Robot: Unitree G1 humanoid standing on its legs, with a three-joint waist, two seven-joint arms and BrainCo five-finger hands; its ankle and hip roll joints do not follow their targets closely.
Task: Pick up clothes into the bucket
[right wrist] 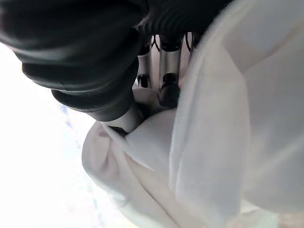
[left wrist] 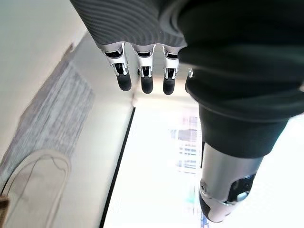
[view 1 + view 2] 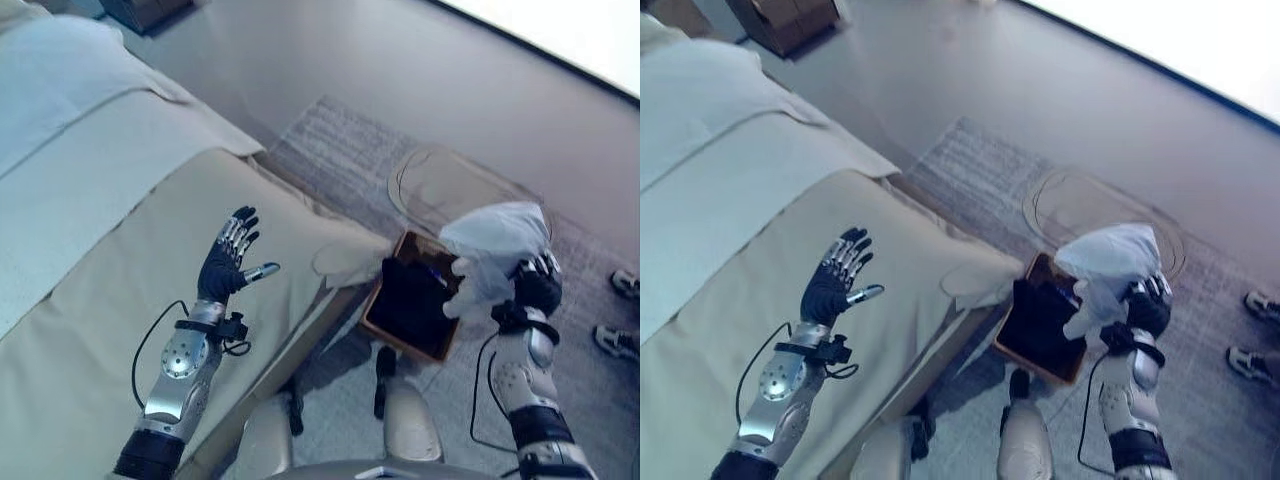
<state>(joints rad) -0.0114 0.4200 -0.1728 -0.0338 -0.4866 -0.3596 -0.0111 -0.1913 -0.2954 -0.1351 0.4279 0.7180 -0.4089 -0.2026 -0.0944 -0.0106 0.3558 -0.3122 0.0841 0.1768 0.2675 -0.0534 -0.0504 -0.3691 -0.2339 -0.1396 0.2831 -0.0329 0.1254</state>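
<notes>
White garment (image 3: 495, 245), soft and bunched into loose folds, hangs in the air over the far edge of the bucket (image 3: 412, 300), a square brown container with a dark inside that stands on the grey rug (image 3: 345, 150) beside the bed (image 3: 120, 260). The right hand (image 3: 536, 284) is raised at the bucket's right side with its fingers (image 1: 168, 90) curled into the cloth, clenching it; the wrist view shows the fabric wrapped close around them. The left hand (image 3: 225, 262) is lifted above the beige bedcover, palm facing away, fingers spread and straight, holding nothing. A beige flap (image 3: 345, 260), perhaps a corner of bedding, droops off the bed just beside the bucket. A round pale mat (image 3: 450, 185) lies on the rug beyond it. A person's shoes (image 3: 615, 315) show at the right.
</notes>
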